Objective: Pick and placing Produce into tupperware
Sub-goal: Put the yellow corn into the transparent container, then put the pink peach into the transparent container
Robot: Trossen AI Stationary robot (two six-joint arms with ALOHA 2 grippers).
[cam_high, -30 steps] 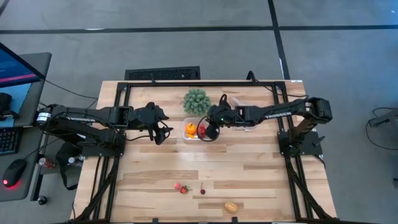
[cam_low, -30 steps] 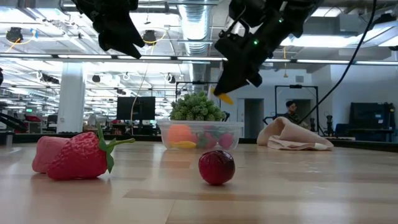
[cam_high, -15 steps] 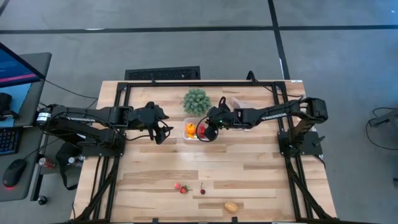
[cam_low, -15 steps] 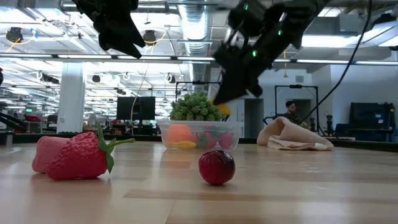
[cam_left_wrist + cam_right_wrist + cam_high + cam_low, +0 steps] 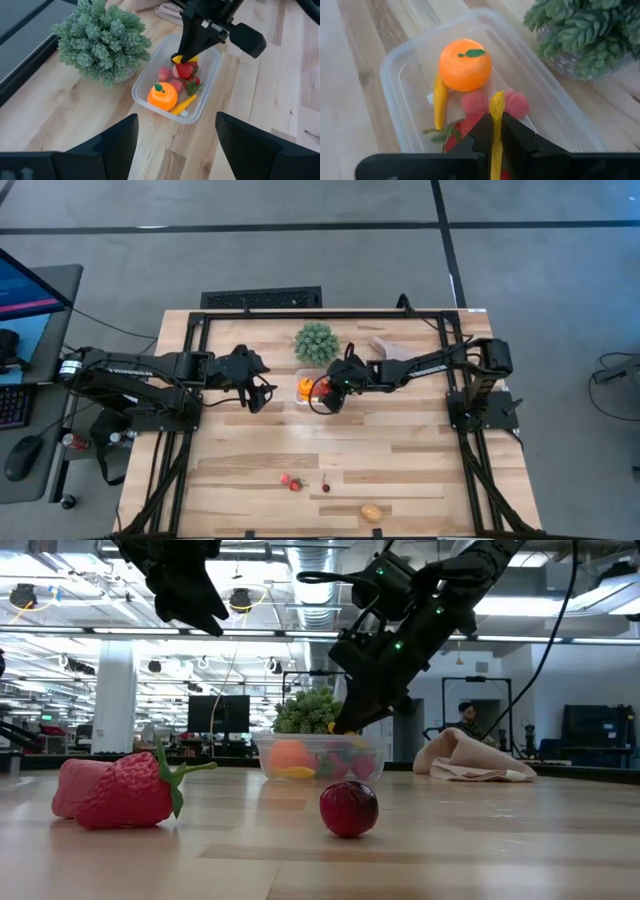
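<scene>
A thin yellow toy piece (image 5: 496, 117) is pinched by the right gripper (image 5: 496, 131) just above the clear tupperware (image 5: 395, 95). It looks light, stiff and slippery, so it is best held across its middle. Inside the tupperware one orange (image 5: 465, 65) is seen. Four more toys, a strawberry (image 5: 128, 790) among them, are left well away from it. The left gripper (image 5: 172, 137) is held open beside it

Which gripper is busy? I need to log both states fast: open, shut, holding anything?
Left gripper: open, holding nothing, hovering beside the container.
Right gripper: shut on a thin yellow piece, low over the container.
</scene>
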